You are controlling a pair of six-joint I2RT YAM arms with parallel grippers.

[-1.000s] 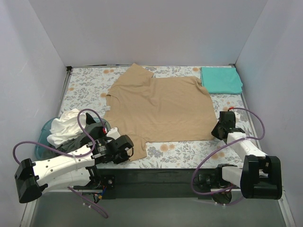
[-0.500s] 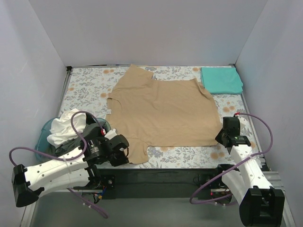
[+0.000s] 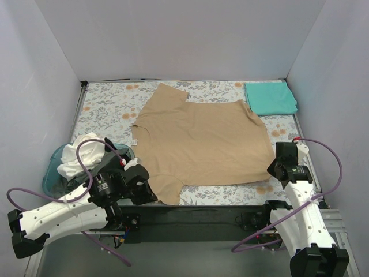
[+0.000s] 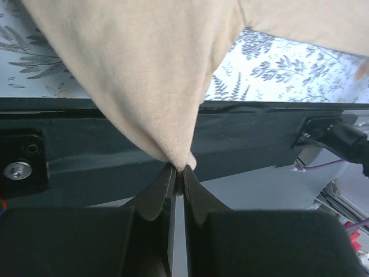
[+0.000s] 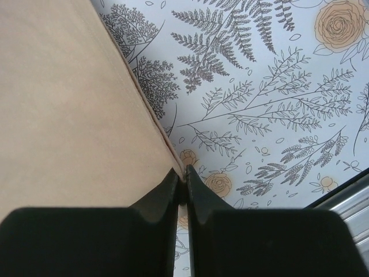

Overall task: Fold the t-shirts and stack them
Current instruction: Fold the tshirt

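Note:
The tan t-shirt (image 3: 202, 138) lies spread over the middle of the floral table. My left gripper (image 3: 151, 193) is shut on its near left sleeve tip (image 4: 180, 161) at the table's front edge. My right gripper (image 3: 272, 169) is shut on its near right hem corner (image 5: 180, 171). The teal-green t-shirt (image 3: 270, 97) lies folded at the far right corner. The white t-shirt (image 3: 83, 151) is bunched in the blue basket (image 3: 53, 173) at the left.
The black front rail (image 3: 196, 219) runs along the near edge under the left gripper. Grey walls enclose the table on three sides. Purple cables (image 3: 323, 156) loop off both arms.
Both grippers have pulled the tan t-shirt a little toward the near edge. The right gripper moved right and nearer, the left one nearer. The shirt lies flatter and further right.

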